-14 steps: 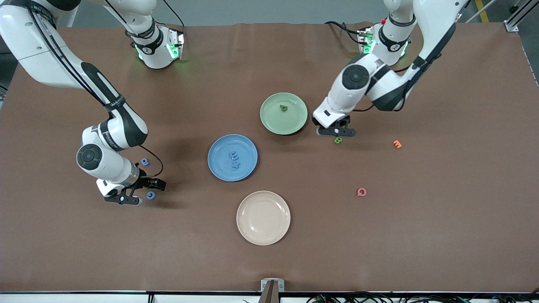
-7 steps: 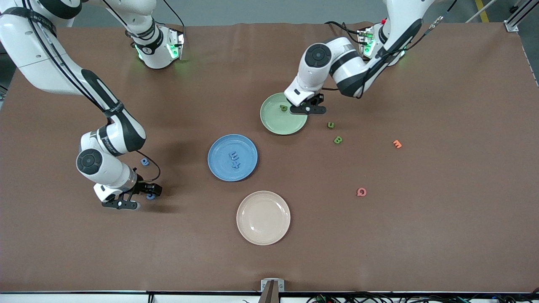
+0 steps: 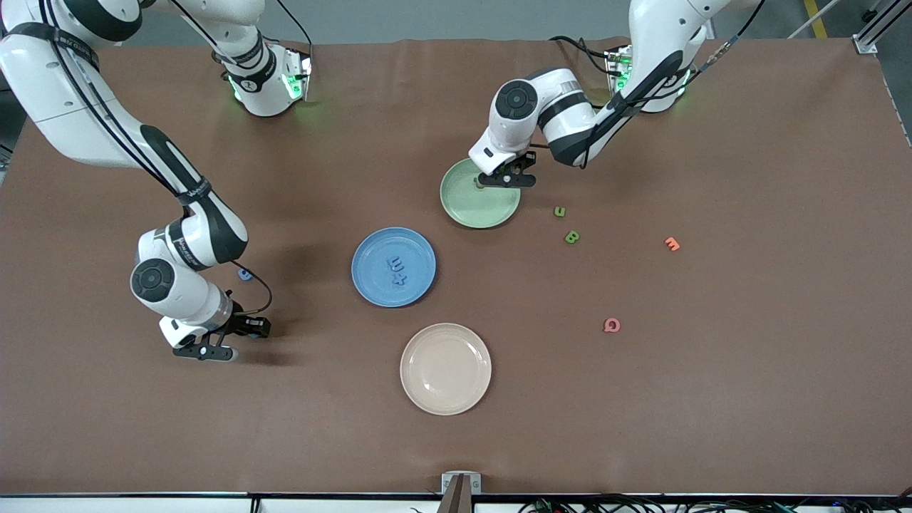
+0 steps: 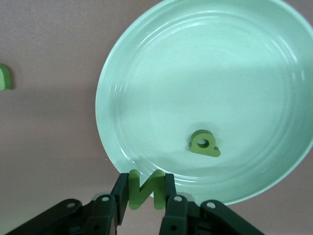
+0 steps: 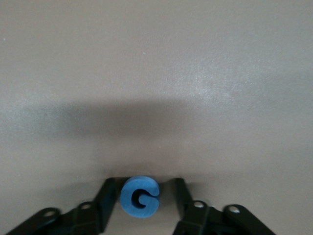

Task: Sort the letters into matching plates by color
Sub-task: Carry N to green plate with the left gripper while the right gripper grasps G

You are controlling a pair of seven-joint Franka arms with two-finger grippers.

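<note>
Brown matting covers the table [image 3: 712, 399]; my left gripper [image 4: 145, 196] hangs over the pale green plate [image 3: 491, 214], its rim edge nearest the left arm's base, fingers pinched on a green N [image 4: 145, 188], a green letter [image 4: 204, 144] already lying inside. My right gripper [image 5: 142, 198] sits low at the right arm's end, fingers parted around a blue G [image 5: 140, 196] without touching it, and the blue plate [image 3: 370, 249] carries two blue letters [image 3: 396, 271]

Green N [image 4: 145, 188] above pale green plate [image 3: 463, 210], blue G [image 5: 140, 196] on table, blue plate [image 3: 370, 285] holding two letters
</note>
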